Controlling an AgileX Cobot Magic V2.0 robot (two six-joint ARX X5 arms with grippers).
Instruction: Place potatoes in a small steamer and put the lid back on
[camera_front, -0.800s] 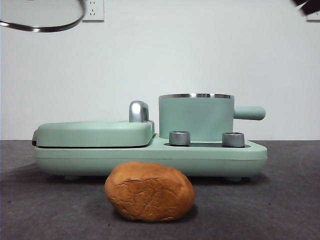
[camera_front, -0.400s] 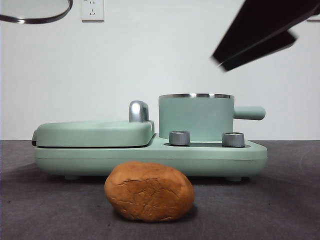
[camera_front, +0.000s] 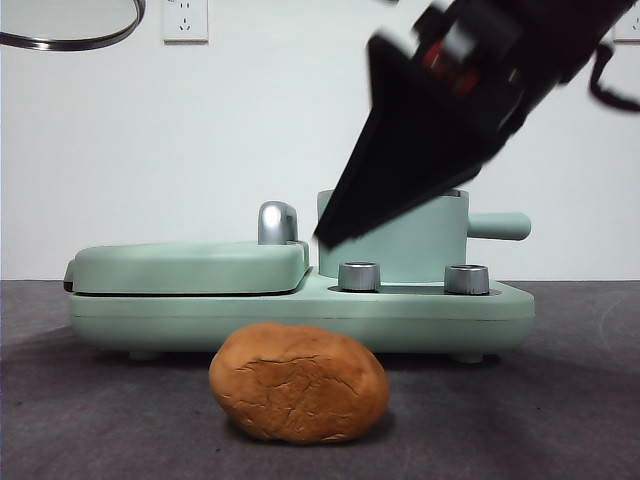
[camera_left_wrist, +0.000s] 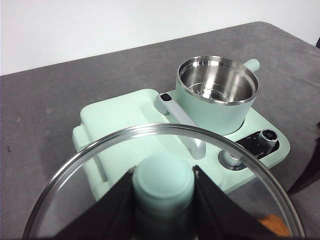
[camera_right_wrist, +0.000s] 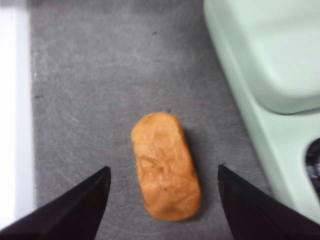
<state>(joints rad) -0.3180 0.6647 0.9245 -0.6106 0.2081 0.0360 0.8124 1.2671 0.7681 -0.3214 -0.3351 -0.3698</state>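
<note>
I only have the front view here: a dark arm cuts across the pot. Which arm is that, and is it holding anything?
Observer: It is the right arm. Its end effector is open and empty, above the potato lying on the table.
Reviewer: The steel arc at my top left corner, what is it?
Observer: The rim of the glass lid. The left end effector is shut on its green knob, held in the air.
Reviewer: Anything in the steamer? I only see its side.
Observer: No. The left wrist view looks into the steamer: bare steel inside, nothing in it.
</note>
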